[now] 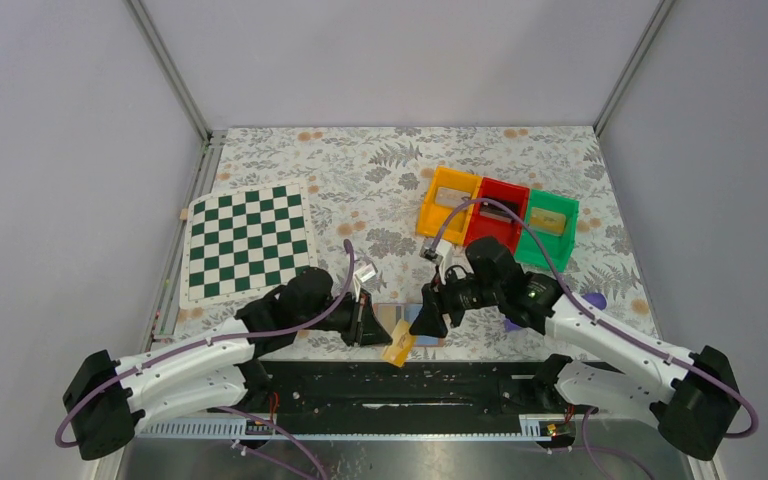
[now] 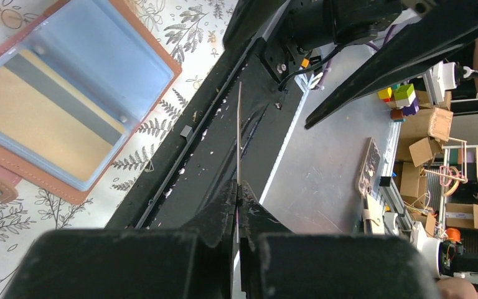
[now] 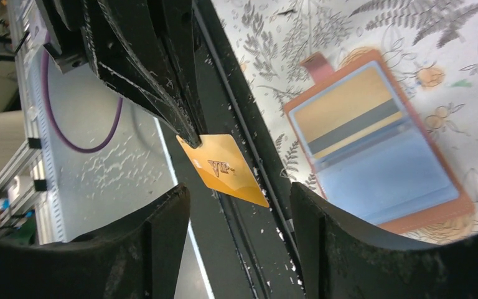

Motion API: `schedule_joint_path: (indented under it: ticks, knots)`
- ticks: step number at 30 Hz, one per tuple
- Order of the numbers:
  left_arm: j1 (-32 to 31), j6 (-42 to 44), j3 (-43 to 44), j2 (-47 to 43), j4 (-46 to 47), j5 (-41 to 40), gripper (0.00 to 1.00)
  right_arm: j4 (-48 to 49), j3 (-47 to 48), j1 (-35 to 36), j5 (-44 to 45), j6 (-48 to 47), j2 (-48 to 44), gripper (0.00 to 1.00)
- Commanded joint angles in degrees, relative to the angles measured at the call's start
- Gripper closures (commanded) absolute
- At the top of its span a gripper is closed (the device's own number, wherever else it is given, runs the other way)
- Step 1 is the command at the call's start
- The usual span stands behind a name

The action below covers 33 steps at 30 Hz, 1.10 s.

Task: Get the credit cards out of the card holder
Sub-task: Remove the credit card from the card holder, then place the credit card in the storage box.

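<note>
Closest up is the left gripper [image 2: 238,193], black fingers pinched tight on a thin orange-yellow plastic card [image 3: 227,169] with VIP printed on it. It's gripped by one corner, so most of it sticks out free. That card is mostly over the near edge of the floral-cloth table [image 1: 360,170]; only its tip reaches the black rail [image 1: 460,385] that runs along the table's near edge.

Just beneath it, at the middle of the near edge, the tan leather-like folding card holder [image 3: 379,180] lies open and flat, pale blue pockets up. One pocket has a yellowish card with a dark stripe [image 3: 342,115] in it, so I'd call this partway: one out, at least one to go.

Further right, the right gripper [image 3: 239,193] has its jaws part open, ready to close on the card's free end. It hovers just beside the held card, not touching as far as I can tell. Back toward the table's right edge sit orange, red and green plastic bins [image 1: 497,215].

My take on doing this bit well: don't let go yet, a card dropped near the rail could slip off the table. Hold it steady in the air, let the right gripper close on it, then release. Keep it clear of the holder so the right gripper gets a clean shot at its free end. A corner pinch is weak, so go slow.
</note>
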Motion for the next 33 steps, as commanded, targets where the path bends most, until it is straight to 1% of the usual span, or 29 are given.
schedule_joint_path:
  ticks: [1,5,6,7,8,9,12,14,17,18,20,21,23,25,27,30,33]
  knots:
    - [0.1,1.0,0.9,0.2,5.8,3.8,1.00,2.0,1.5,-0.3,-6.8,-0.4,3.0,0.33]
    - [0.1,0.6,0.6,0.2,6.7,3.7,1.00,3.9,1.2,-0.4,-8.0,0.1,5.3,0.33]
    - [0.0,0.7,0.7,0.3,6.6,3.8,1.00,4.3,1.1,-0.4,-8.3,0.1,5.6,0.35]
    - [0.1,0.7,0.7,0.3,6.5,3.9,1.00,4.6,1.0,-0.3,-8.8,0.1,5.7,0.38]
    - [0.1,0.9,0.7,0.3,6.1,3.6,1.00,4.9,0.9,-0.4,-9.2,0.2,5.6,0.43]
    - [0.1,1.1,1.0,0.3,5.7,3.3,1.00,5.1,0.7,-0.3,-9.4,0.3,5.4,0.52]
    - [0.1,1.5,1.6,0.4,4.5,1.4,1.00,5.9,0.2,-0.4,-9.4,0.6,4.3,0.82]
    - [0.2,1.4,2.4,0.5,1.6,-1.8,1.00,6.3,0.0,-0.6,-9.8,0.9,3.5,1.00]
    - [0.7,1.2,3.6,0.9,-0.1,-4.0,0.99,6.5,0.5,-1.2,-8.5,2.8,2.3,1.00]
    - [0.8,0.9,4.0,0.8,-0.4,-4.6,0.93,6.5,0.7,-1.8,-7.8,3.5,1.9,1.00]
    - [1.1,0.7,5.9,0.5,-2.8,-7.8,0.73,3.9,1.9,-3.5,-4.5,4.1,0.9,1.00]
    - [1.1,0.8,6.8,0.3,-4.8,-10.7,0.61,1.9,2.6,-4.9,-3.0,4.0,0.5,1.00]
    - [1.2,1.5,8.7,-0.7,-8.8,-14.6,0.50,-2.5,4.3,-9.2,0.1,3.9,-0.1,1.00]
    - [1.3,2.0,10.1,-2.0,-11.8,-18.7,0.35,-6.8,6.3,-15.1,5.1,4.6,-0.8,1.00]
    - [1.3,2.7,11.4,-3.4,-14.0,-21.5,0.25,-10.1,8.3,-20.9,9.8,4.8,-1.3,1.00]
    - [1.3,3.7,12.8,-4.7,-17.1,-24.9,0.14,-16.5,13.3,-28.1,17.5,3.9,-0.7,1.00]
    - [1.3,3.9,12.9,-5.0,-18.5,-27.1,0.04,-18.9,16.9,-34.6,26.2,3.6,-0.8,1.00]
